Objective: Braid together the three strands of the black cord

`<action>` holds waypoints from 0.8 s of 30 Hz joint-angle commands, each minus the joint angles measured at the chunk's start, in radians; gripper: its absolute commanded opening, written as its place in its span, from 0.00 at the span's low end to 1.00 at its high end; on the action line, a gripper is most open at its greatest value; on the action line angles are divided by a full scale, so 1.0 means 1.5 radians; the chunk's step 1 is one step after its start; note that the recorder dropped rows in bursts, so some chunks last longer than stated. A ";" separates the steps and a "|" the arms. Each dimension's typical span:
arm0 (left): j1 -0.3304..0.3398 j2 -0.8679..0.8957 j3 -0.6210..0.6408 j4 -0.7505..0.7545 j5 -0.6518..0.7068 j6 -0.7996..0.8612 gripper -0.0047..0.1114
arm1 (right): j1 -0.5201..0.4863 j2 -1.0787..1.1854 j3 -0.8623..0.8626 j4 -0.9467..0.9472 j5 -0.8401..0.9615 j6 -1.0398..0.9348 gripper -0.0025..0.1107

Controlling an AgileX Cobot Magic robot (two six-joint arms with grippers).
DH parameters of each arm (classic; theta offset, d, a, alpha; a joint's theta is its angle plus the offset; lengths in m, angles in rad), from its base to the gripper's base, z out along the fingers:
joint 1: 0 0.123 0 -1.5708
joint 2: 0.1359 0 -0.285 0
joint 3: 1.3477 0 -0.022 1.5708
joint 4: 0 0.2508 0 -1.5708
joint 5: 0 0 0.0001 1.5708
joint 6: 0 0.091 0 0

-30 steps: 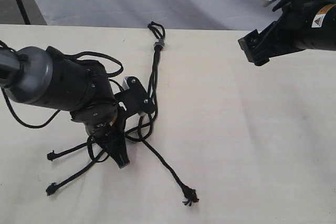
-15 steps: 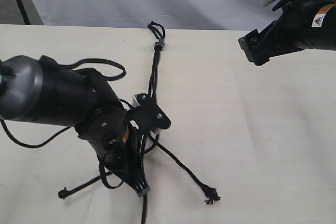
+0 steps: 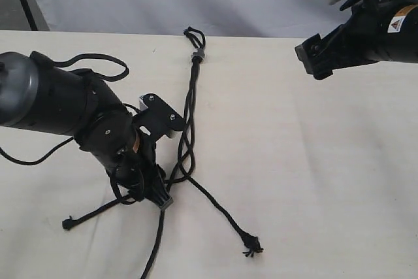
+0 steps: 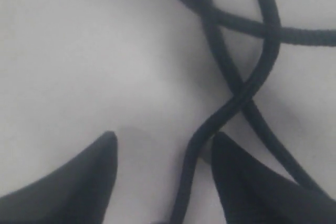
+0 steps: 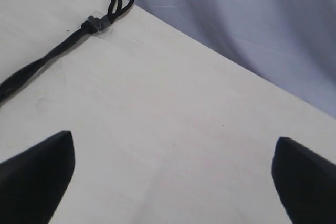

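Strands (image 3: 215, 204) of the black cord (image 3: 192, 89) lay on the pale table (image 3: 313, 161), joined by a grey band (image 3: 198, 55) at upper centre and crossing loosely near the middle. The left gripper (image 4: 163, 145) stood over that crossing with fingers (image 4: 89, 182) spread, one strand lying free between them; its arm (image 3: 59, 102) hid part of the cord. The right gripper (image 5: 173, 140) hung at upper right, fingers wide apart, empty.

Left pincer (image 4: 164, 139) low, jaws parted, right pincer (image 5: 173, 139) raised, jaws wide
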 commanded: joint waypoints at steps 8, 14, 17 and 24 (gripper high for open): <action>0.095 -0.215 0.004 0.089 -0.008 -0.091 0.52 | 0.089 -0.003 -0.043 0.096 0.163 0.011 0.85; 0.244 -0.296 0.041 0.086 -0.026 -0.147 0.52 | 0.261 0.017 -0.068 0.105 0.260 0.011 0.85; 0.296 -0.305 0.082 0.086 -0.107 -0.147 0.52 | 0.360 0.061 -0.080 0.105 0.275 0.011 0.85; 0.324 -0.305 0.095 0.086 -0.136 -0.147 0.52 | 0.505 0.212 -0.178 0.103 0.342 0.059 0.78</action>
